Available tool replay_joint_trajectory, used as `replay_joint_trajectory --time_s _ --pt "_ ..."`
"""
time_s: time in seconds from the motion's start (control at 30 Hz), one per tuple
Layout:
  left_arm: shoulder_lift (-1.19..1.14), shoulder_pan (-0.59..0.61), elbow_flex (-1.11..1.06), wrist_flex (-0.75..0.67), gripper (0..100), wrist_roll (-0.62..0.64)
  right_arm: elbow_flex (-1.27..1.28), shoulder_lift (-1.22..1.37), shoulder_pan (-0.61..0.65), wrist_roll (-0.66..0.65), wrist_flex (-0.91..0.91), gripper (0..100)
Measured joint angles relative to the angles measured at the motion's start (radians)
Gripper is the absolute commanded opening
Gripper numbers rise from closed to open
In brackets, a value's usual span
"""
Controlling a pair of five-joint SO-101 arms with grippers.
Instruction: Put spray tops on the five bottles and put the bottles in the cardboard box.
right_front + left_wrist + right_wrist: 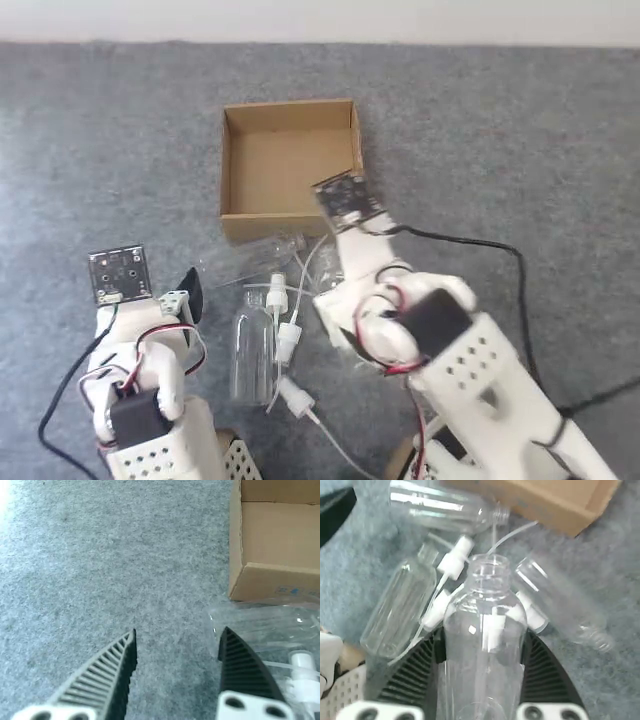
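My right gripper [482,637] is shut on a clear bottle [485,615] with an open neck and no spray top, held over a pile. Around it lie three more clear bottles: one by the box [445,507], one alongside [400,610] and one on the other side [560,605]. White spray tops with dip tubes [455,557] lie among them. The cardboard box [290,165] stands open just beyond the pile. My left gripper [177,655] is open over bare carpet, beside a lying bottle [265,620] and a spray top [302,662].
Grey carpet covers the whole surface, with free room left of the box [270,540] and to the far right. In the high view a bottle [253,345] and loose spray tops [290,335] lie between the two arms. A black cable [500,250] trails off the right arm.
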State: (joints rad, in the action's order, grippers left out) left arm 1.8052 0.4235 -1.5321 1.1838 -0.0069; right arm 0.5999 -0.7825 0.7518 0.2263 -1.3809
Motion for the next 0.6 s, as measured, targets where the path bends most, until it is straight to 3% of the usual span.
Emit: replay_joint_trajectory --time_s 0.23,0.6 --pt "0.000 0.000 0.000 0.000 25 0.000 0.012 -0.155 -0.075 0.000 0.003 6.9" --pt "0.000 0.000 0.000 0.000 25 0.000 0.249 -0.427 -0.114 0.002 0.219 6.9"
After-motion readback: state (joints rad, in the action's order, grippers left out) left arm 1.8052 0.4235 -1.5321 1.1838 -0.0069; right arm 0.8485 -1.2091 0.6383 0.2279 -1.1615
